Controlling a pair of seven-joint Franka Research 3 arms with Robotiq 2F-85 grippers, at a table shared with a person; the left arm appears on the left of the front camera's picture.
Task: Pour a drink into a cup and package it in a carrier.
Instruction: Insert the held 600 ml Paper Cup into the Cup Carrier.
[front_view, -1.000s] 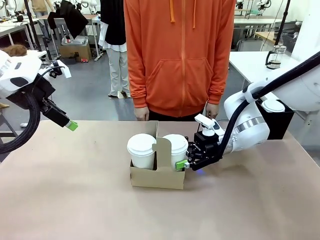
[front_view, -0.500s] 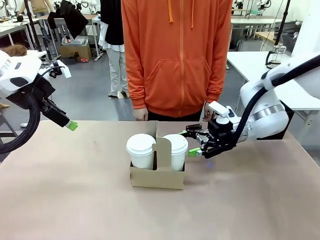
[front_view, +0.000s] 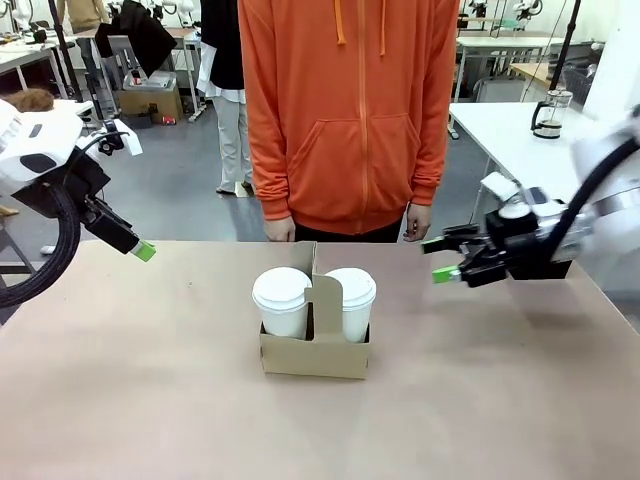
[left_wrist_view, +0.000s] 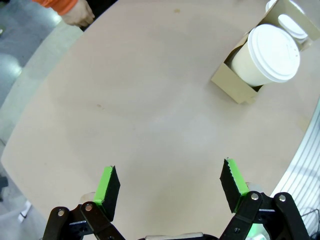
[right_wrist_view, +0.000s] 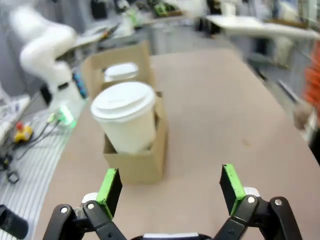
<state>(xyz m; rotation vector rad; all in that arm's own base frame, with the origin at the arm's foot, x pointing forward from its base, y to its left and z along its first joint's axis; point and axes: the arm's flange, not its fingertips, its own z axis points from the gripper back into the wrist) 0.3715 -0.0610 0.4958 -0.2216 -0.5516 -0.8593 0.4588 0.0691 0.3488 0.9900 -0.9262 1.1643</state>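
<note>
my claws: 2, left claw (front_view: 146, 251) and right claw (front_view: 440, 258), both spread and empty | lidded white cups: 2, left cup (front_view: 282, 301), right cup (front_view: 351, 303) | cardboard carrier (front_view: 315, 352): 1 | glass jug (front_view: 549, 114): 1 | counter (front_view: 150, 400): 1 | person (front_view: 350, 115) facing me: 1

Far cup (right_wrist_view: 122, 71) half hidden behind carrier (right_wrist_view: 142, 167) handle; blurred background.

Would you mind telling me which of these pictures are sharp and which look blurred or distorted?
Front view: sharp on the cups and carrier, though the right pincer and its arm are smeared. Left wrist view: crisp, but wide-angle bending curves the table edge. Right wrist view: soft throughout, with the background streaked and the near cup slightly fuzzy.
</note>
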